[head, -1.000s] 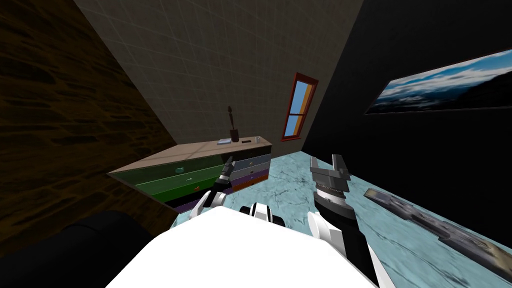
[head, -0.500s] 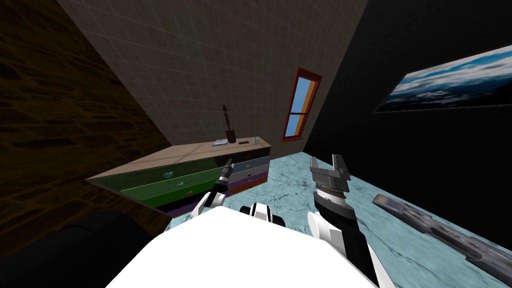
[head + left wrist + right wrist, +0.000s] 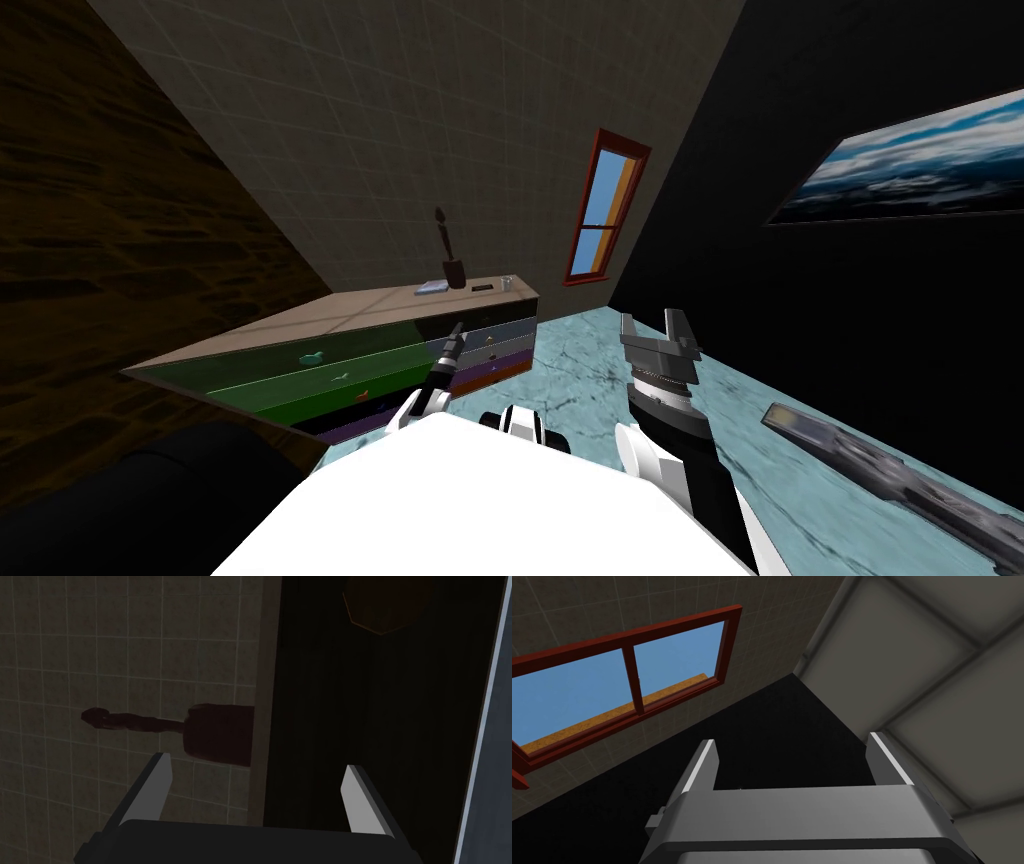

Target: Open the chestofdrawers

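The chest of drawers (image 3: pixel 330 368) is long and low with a beige top. It stands against the tiled wall ahead on my left, with green drawer fronts nearer me and grey, purple and orange ones at its far end. Small handles show on the fronts, and all drawers look shut. My left gripper (image 3: pixel 456 336) is held out in front of the chest's far half, short of it. In the left wrist view this gripper (image 3: pixel 257 786) is open and empty, pointing at the chest's top edge (image 3: pixel 264 701) and its dark front. My right gripper (image 3: pixel 655 330) is raised over the floor, open and empty (image 3: pixel 792 761).
On the far end of the chest's top stand a dark vase (image 3: pixel 454 270) (image 3: pixel 220 733) with a stem, a book (image 3: pixel 431 288), a small black item and a glass (image 3: pixel 507 283). A dark rounded shape (image 3: pixel 150 490) sits at my near left. A flat patterned slab (image 3: pixel 900 480) lies on the teal floor (image 3: pixel 580 350) at the right.
My whole view has shifted. The chest now reaches further left and looks nearer, and the slab on the floor has slid right. Both arms keep their pose relative to my body.
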Robot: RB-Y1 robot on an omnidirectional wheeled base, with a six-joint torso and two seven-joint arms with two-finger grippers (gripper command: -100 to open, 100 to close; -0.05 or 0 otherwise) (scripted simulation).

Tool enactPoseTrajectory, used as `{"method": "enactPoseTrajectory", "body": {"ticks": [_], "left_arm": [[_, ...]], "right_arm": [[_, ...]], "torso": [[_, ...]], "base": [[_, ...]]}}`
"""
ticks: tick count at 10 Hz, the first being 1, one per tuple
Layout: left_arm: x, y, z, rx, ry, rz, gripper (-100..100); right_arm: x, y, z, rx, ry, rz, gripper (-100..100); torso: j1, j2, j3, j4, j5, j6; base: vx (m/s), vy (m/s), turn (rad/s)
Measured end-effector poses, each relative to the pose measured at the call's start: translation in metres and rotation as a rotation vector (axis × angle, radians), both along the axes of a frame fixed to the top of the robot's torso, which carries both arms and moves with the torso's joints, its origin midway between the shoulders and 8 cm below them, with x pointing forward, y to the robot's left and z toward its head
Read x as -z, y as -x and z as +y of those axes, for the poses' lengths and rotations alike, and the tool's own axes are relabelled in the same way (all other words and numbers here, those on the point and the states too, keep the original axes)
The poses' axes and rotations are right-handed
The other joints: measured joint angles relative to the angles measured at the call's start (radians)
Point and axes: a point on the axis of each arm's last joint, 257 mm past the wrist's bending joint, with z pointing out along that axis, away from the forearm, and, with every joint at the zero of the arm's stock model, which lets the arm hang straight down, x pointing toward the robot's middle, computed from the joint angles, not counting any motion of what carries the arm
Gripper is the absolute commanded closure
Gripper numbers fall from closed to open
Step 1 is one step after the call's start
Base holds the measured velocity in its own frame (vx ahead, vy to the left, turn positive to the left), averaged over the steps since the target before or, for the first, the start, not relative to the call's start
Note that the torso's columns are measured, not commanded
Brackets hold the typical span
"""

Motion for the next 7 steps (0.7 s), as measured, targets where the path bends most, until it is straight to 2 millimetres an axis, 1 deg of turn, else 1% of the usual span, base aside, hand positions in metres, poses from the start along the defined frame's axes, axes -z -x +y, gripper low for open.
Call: {"method": "enactPoseTrajectory", "body": {"ticks": [3, 7], "left_arm": [[0.022, 0.001, 0.010, -0.026, 0.032, 0.032, -100], [0.051, 0.004, 0.016, -0.063, 0.092, 0.070, -100]], "right_arm": [[0.000, 0.000, 0.000, 0.000, 0.000, 0.000, 0], [0.000, 0.000, 0.000, 0.000, 0.000, 0.000, 0]], "torso": [[0.001, 0.000, 0.000, 0.000, 0.000, 0.000], [-0.001, 0.000, 0.000, 0.000, 0.000, 0.000]], "base": [[0.131, -0.072, 0.033], [0.124, -0.076, 0.028]]}}
